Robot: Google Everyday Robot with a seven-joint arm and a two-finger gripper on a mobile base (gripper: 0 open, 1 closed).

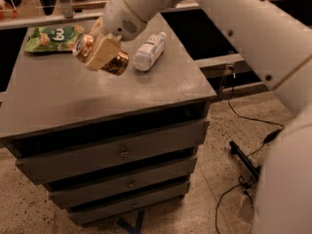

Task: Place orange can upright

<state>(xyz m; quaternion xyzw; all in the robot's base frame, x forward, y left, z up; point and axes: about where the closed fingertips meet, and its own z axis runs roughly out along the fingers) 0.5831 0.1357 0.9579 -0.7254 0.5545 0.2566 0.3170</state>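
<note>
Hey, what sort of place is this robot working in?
Probably a lab or workshop: a grey drawer cabinet and loose cables on a speckled floor. The pincer holds the orange can above the cabinet's top.

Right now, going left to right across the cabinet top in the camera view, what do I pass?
Green snack bag → orange can, held tilted in the gripper over the back of the cabinet top → clear plastic bottle.

Grey cabinet top (73, 96), bottle (148, 51), snack bag (51, 38), gripper (101, 56) above
</note>
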